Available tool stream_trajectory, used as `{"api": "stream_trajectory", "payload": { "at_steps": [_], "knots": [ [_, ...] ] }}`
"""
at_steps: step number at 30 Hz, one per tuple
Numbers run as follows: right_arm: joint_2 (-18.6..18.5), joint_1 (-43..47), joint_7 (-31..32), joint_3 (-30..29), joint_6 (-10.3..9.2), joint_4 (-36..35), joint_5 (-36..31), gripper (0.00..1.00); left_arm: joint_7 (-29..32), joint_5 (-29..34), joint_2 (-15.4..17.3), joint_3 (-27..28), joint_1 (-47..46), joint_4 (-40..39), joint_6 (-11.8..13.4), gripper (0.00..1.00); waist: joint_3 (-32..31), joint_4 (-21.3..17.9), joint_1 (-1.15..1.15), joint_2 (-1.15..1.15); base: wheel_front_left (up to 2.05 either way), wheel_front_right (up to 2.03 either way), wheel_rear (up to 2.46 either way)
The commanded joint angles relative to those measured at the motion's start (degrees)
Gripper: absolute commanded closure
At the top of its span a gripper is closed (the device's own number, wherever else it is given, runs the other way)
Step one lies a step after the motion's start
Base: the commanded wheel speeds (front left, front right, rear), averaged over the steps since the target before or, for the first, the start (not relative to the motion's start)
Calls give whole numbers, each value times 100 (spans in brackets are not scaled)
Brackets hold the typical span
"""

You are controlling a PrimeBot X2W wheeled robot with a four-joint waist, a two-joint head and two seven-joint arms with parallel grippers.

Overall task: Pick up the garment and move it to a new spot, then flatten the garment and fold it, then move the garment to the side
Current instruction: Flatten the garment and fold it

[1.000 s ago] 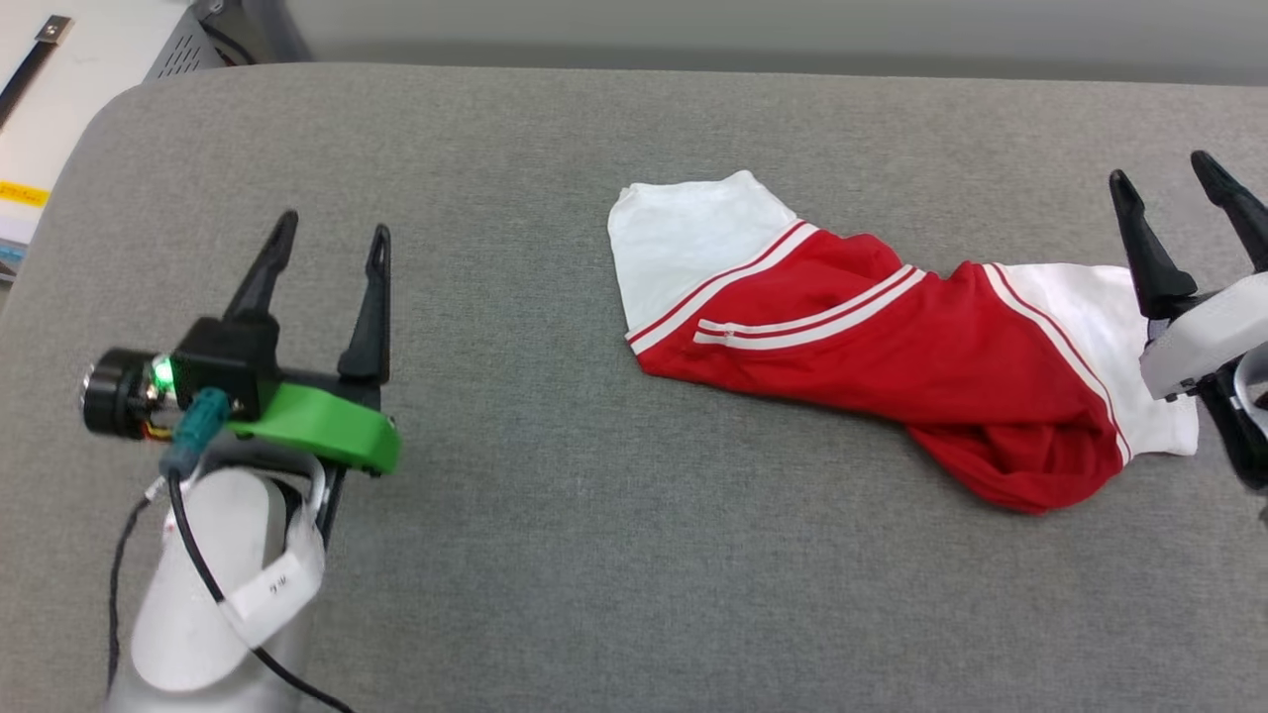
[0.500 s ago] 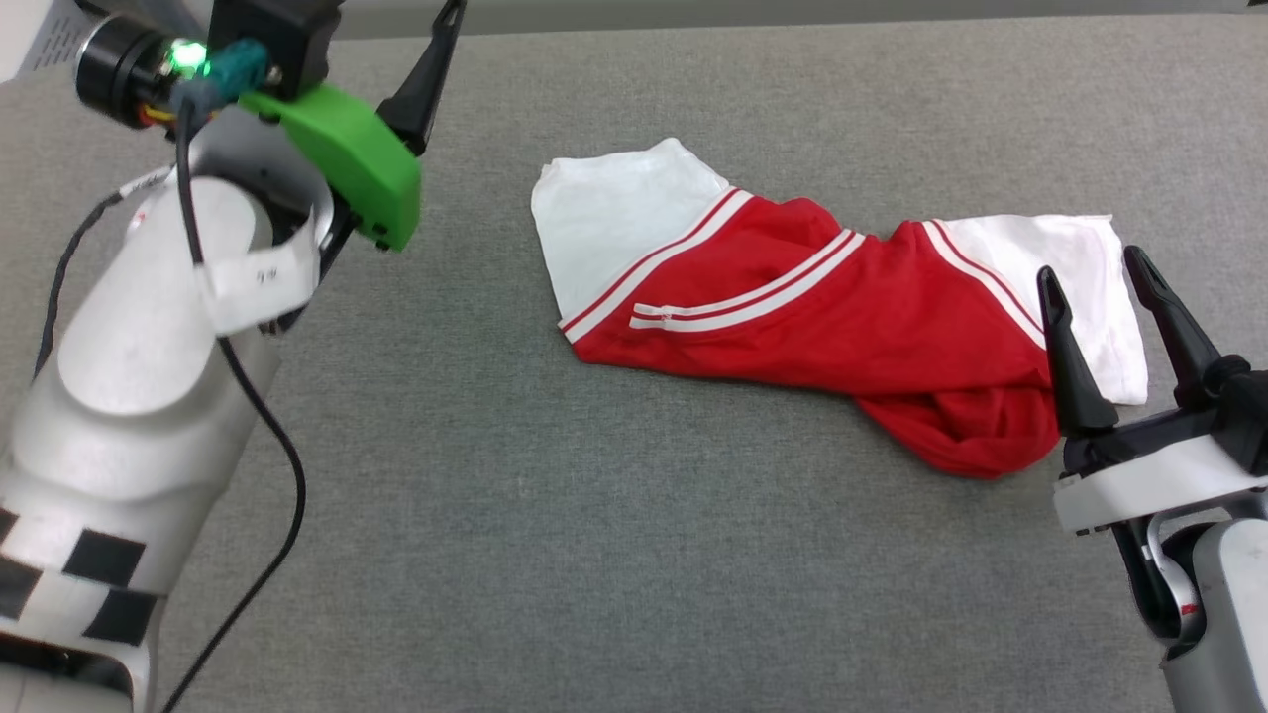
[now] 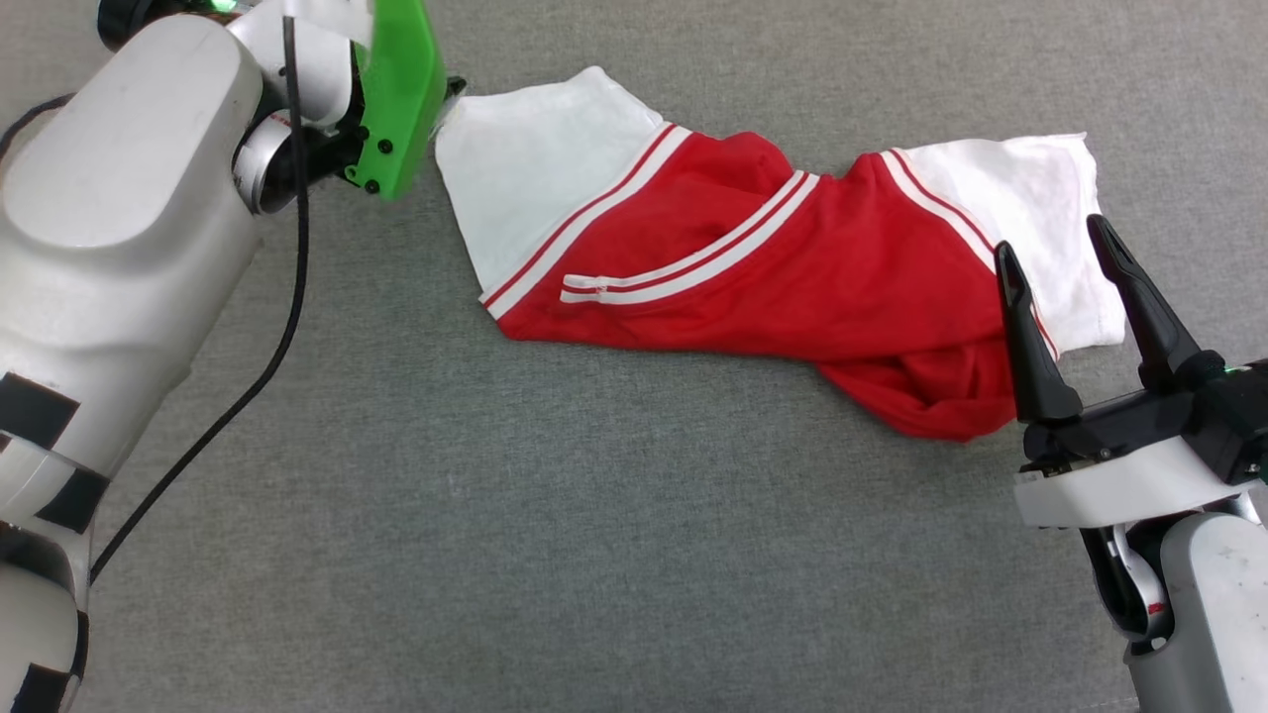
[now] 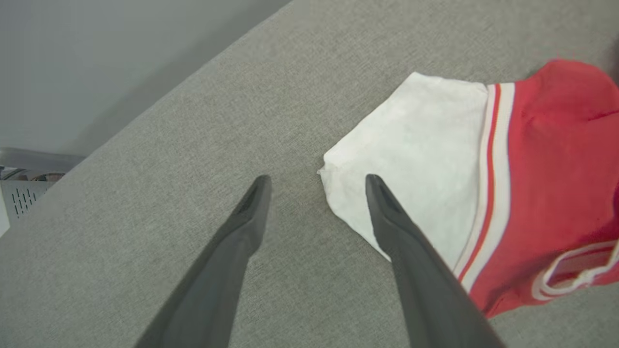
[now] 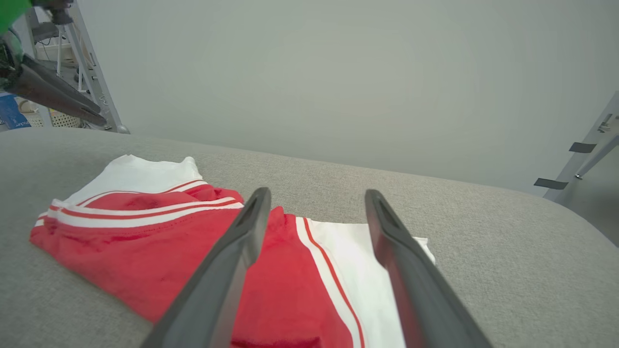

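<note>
The garment (image 3: 753, 287) lies crumpled in a long band on the grey table, red in the middle with a white sleeve at each end and red-white striped trim. No lettering shows. My left arm's green mount (image 3: 396, 89) sits by the left sleeve. In the left wrist view my left gripper (image 4: 317, 179) is open, with the corner of that white sleeve (image 4: 411, 159) between its tips. My right gripper (image 3: 1050, 236) is open above the right sleeve and its striped seam. In the right wrist view the right gripper (image 5: 317, 192) frames the garment (image 5: 145, 232) with nothing between its fingers.
The grey fabric table (image 3: 594, 545) spreads wide in front of the garment. Its far edge (image 5: 435, 176) runs just behind the cloth, before a pale wall. A metal rack (image 5: 92, 72) stands past the left end and a metal frame (image 5: 590, 154) at the right.
The head camera has tipped down and closer. My left arm has reached forward to the left sleeve's corner. My right gripper has come in over the right sleeve. The garment keeps its shape.
</note>
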Motion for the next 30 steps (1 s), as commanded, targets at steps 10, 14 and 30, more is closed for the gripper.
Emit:
{"api": "stream_trajectory", "payload": {
  "at_steps": [10, 14, 30],
  "knots": [
    [126, -227, -16, 40, -4, 56, -26, 0, 328, -205, 16, -1038, -178, 684, -15, 0, 591, -422, -1, 0, 0, 0, 0],
    [150, -171, -41, -24, -4, 112, -47, 0, 129, -501, 98, -1452, 48, 643, -15, 100, 524, -365, -1, 0, 0, 0, 0],
    [213, 382, -62, -335, -4, 366, -141, 0, -1576, -1127, 1272, -1336, 830, -380, 61, 100, -485, 528, -1, 0, 0, 0, 0]
  ]
}}
